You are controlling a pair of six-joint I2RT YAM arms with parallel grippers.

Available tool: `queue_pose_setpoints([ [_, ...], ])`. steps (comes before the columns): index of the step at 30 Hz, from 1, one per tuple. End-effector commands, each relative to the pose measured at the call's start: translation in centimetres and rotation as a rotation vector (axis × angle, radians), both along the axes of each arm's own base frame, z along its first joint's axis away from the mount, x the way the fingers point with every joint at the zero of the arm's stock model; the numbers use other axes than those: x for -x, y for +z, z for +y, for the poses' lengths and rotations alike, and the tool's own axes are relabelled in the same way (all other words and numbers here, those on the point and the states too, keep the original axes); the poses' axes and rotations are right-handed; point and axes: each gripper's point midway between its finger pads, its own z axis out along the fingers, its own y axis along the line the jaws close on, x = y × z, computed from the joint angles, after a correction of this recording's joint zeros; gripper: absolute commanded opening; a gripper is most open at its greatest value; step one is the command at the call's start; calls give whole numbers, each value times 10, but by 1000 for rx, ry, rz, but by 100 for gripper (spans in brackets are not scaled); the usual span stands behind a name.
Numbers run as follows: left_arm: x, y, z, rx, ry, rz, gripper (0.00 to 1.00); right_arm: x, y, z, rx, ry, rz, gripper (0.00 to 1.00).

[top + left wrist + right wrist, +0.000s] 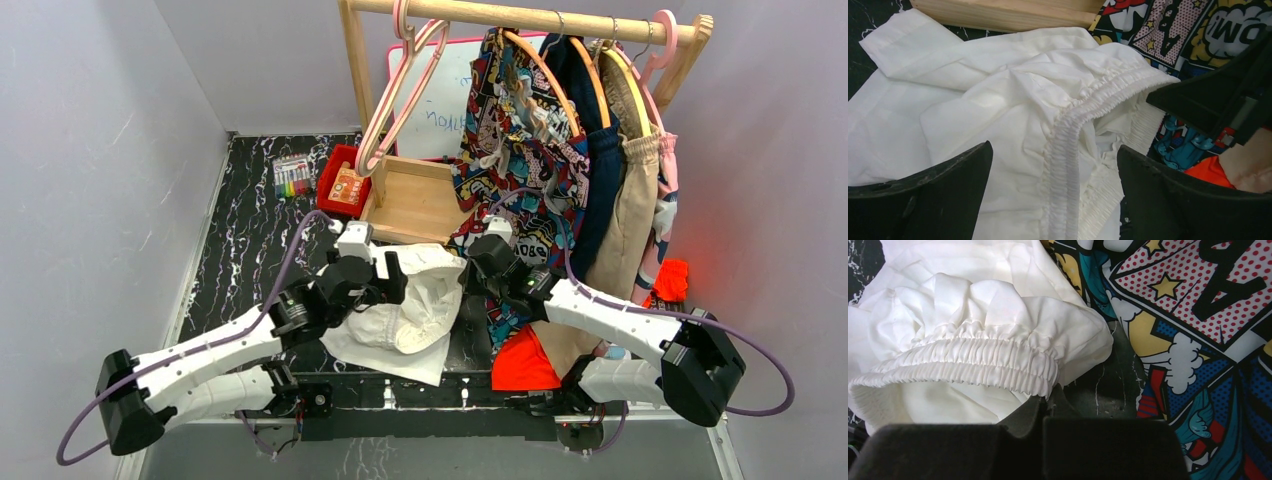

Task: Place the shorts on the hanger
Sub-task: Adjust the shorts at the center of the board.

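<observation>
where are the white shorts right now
Top view: the shorts lie crumpled mid-table, between the left tool and right tool, just in front of the wooden box and left of the hanging comic-print garment.

walls (90,130): pale grey panels either side of me, another behind the rack
table (225,240): black marble-look top, white veining
rack (520,16): light wooden rail and post across my far end
whiteboard (450,90): pink frame, behind rack
light: even, red glow (700,235) low on my right
</observation>
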Motion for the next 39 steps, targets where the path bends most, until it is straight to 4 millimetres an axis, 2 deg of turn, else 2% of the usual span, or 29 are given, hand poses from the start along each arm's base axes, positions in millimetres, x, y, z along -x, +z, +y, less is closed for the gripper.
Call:
queue_pose_setpoints([
  [1,27,-4,13,49,-5,118,98,-8,15,14,-75,5,-23,0],
  [7,73,-16,0,21,-109,271,98,-11,12,11,-74,-3,-20,0],
  [10,95,-28,-8,-97,-148,315,98,-13,13,11,-77,-7,-22,0],
  [13,104,-37,-10,-183,-138,349,98,-13,12,12,-81,-5,-18,0],
  [18,106,-47,-12,-180,-83,374,97,-12,13,13,-88,-1,-14,0],
  [24,106,-65,-7,-193,-1,403,83,-12,14,13,-92,3,-15,0],
  [31,93,-67,-2,-212,88,353,75,-9,14,17,-105,19,-3,0],
  [39,90,-78,10,-290,161,358,51,-6,16,15,-111,22,0,0],
])
